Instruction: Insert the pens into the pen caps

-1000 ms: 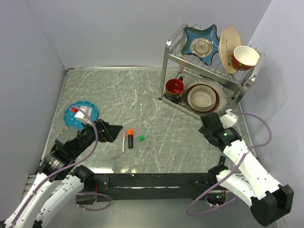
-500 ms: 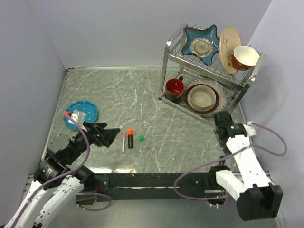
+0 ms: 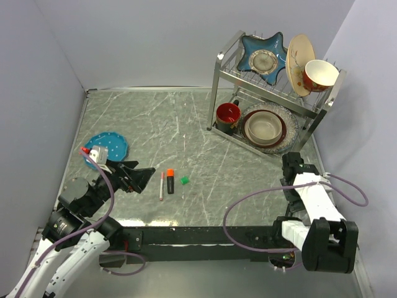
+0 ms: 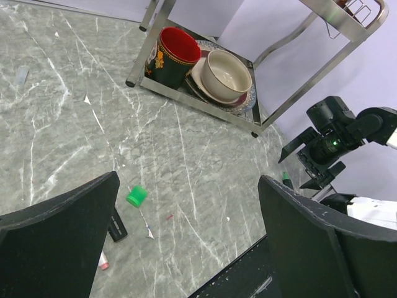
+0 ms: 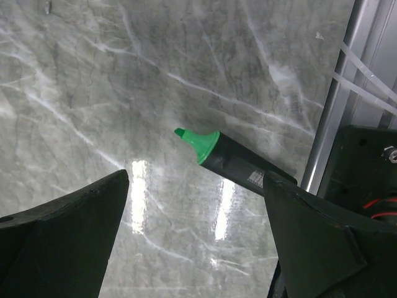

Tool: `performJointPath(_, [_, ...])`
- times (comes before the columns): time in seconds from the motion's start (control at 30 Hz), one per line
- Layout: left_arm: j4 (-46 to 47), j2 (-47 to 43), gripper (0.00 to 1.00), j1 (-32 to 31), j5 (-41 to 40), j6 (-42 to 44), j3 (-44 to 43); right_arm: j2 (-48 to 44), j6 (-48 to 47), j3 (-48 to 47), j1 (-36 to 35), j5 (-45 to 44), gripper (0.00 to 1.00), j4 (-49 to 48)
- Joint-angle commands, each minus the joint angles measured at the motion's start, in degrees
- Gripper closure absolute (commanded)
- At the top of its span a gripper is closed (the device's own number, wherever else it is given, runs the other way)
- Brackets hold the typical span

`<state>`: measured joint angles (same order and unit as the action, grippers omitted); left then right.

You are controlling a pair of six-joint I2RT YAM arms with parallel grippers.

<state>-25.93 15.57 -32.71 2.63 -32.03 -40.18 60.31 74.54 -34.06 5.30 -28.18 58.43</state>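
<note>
A stubby black marker with an orange end (image 3: 170, 181) lies near the table's front, with a thin white pen (image 3: 162, 185) on its left and a small green cap (image 3: 184, 180) on its right. My left gripper (image 3: 147, 177) hovers open just left of them. From its wrist I see the green cap (image 4: 136, 196), the black marker (image 4: 116, 225) and the white pen's pink end (image 4: 103, 262) by the left finger. My right gripper (image 5: 196, 180) stands open over the green-tipped marker (image 5: 232, 156), which lies on the table with its rear behind the right finger.
A metal dish rack (image 3: 218, 74) stands at the back right with a red mug (image 3: 227, 116), a bowl on plates (image 3: 265, 127) and dishes on top. A blue plate (image 3: 111, 141) lies at the left. The table's metal edge rail (image 5: 335, 124) runs beside the right gripper.
The right arm swung toward the table's right edge and its jaws opened wider. The left gripper drew back slightly toward the near left, still open.
</note>
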Motion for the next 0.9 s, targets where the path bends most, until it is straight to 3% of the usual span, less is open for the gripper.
performJointPath(0.0, [1.41,-0.37,0.0,-0.25,-0.96,1.01,-0.51,1.82,0.79,0.67,0.68,-3.72,0.02,-3.76])
performJointPath(0.27, [1.76,0.34,0.0,-0.34,0.26,1.44,-0.42,0.25,-3.17,5.49,0.85,-0.91,0.04,-13.24])
performJointPath(0.47, [1.68,0.69,0.01,-0.78,0.09,1.53,-0.6,-1.51,-5.21,6.46,0.94,0.5,0.06,-13.61])
performJointPath(0.63, [1.5,0.6,0.01,-0.95,0.0,1.62,-0.6,-4.24,-5.99,8.75,0.85,7.42,0.16,-17.38])
performJointPath(0.87, [1.94,1.48,0.01,-0.95,1.05,1.62,-0.42,-7.4,-4.06,12.27,0.94,16.49,0.21,-20.82])
